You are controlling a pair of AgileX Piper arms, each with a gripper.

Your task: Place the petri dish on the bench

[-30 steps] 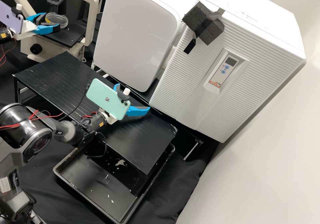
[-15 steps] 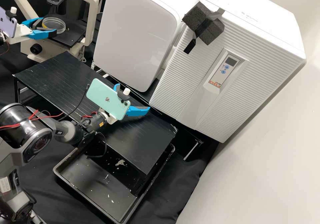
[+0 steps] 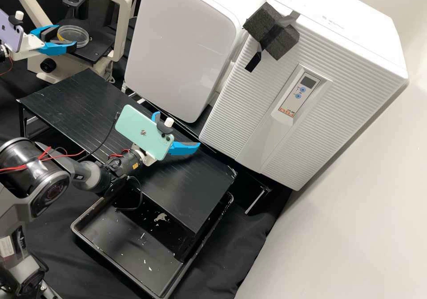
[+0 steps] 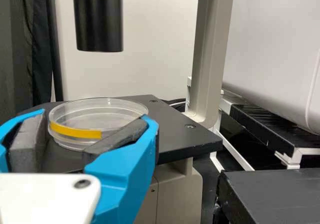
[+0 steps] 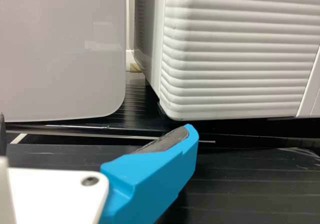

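Petri dish [image 4: 92, 115] is clamped in the left gripper [image 3: 66, 36] over the microscope stage [image 4: 187, 136], contact beneath not discernible; it is best kept level, seated softly, and freed by both fingers being parted evenly before any backing off.

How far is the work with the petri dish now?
Done: the petri dish appears to rest on the microscope stage. Under way: the left hand is at its rim; whether it grips is unclear. Remaining: probably release and withdrawal, if this stage is the target.
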